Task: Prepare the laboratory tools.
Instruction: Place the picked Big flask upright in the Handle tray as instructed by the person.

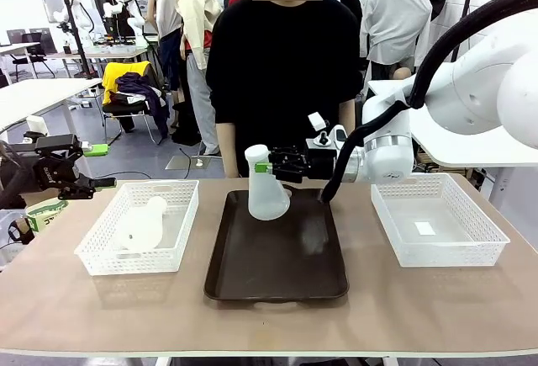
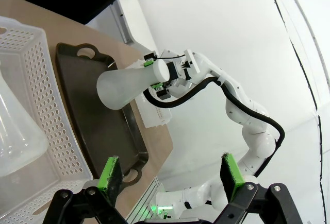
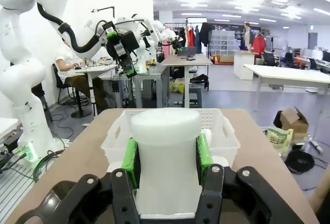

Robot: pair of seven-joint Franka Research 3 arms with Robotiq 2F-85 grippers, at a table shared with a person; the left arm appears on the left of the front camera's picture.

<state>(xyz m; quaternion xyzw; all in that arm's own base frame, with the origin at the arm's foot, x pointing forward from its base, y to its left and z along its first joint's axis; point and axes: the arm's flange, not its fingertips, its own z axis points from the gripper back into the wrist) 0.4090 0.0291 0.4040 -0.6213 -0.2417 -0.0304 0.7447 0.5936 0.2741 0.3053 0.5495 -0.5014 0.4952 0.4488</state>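
A frosted-white conical flask [image 1: 268, 193] stands upright over the back of the dark brown tray [image 1: 277, 269]. My right gripper [image 1: 267, 167] is shut on its neck from the right. In the right wrist view that neck [image 3: 166, 152] sits between the green pads [image 3: 130, 162]. Whether the base rests on the tray I cannot tell. A second flask [image 1: 141, 225] lies on its side in the left white basket [image 1: 101, 248], and the left wrist view shows it large [image 2: 15, 141]. My left gripper [image 1: 102, 167] hangs open and empty off the table's left edge, its pads [image 2: 110, 175] wide apart.
An empty white mesh basket [image 1: 471, 244] stands right of the tray. A person in black [image 1: 282, 71] stands at the far side of the table, one hand behind the right arm. The left wrist view shows the tray [image 2: 98, 110] and the held flask [image 2: 126, 85].
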